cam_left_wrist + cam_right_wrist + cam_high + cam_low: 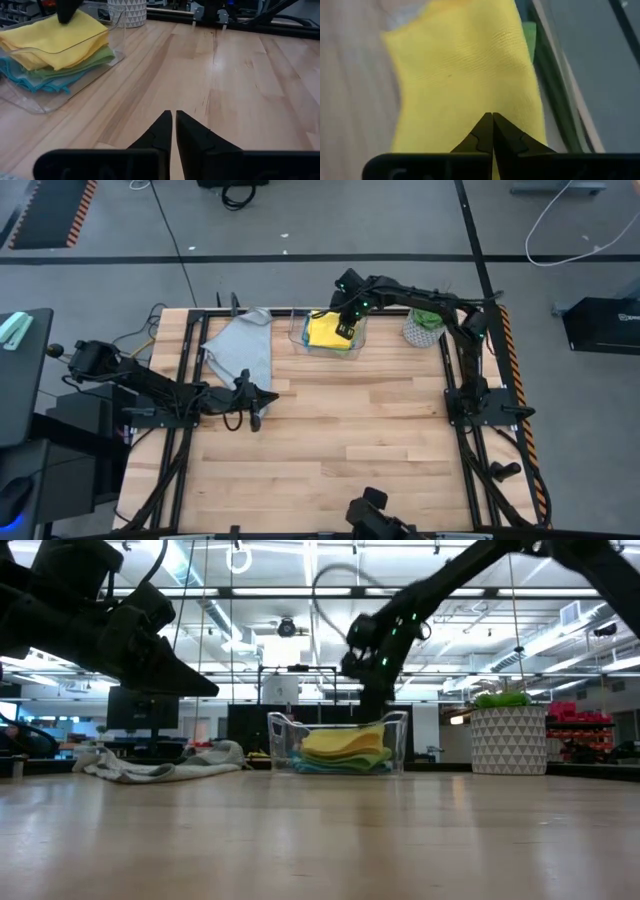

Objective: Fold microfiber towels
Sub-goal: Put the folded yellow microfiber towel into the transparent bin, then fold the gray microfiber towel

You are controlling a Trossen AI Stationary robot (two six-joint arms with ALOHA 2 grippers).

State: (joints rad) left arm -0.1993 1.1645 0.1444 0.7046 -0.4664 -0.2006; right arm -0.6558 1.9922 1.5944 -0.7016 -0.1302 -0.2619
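Four towels are counted. One grey towel (243,345) is lying rumpled at the table's (340,440) far left. The left gripper (262,402), fingers together and empty, is hovering beside it. Three folded towels, yellow (326,330) over green (95,61) over light blue (35,83), are sitting in one clear bin (395,735). The right gripper (347,328), pinched closed with nothing visibly clamped, is moving just above the yellow. No legible writing.

A robotics lab or workshop. The pale wooden butcher-block table (330,440) stands on a grey concrete floor (300,220). Behind it hang white fluorescent ceiling lights (560,635) over black computer monitors (143,712).
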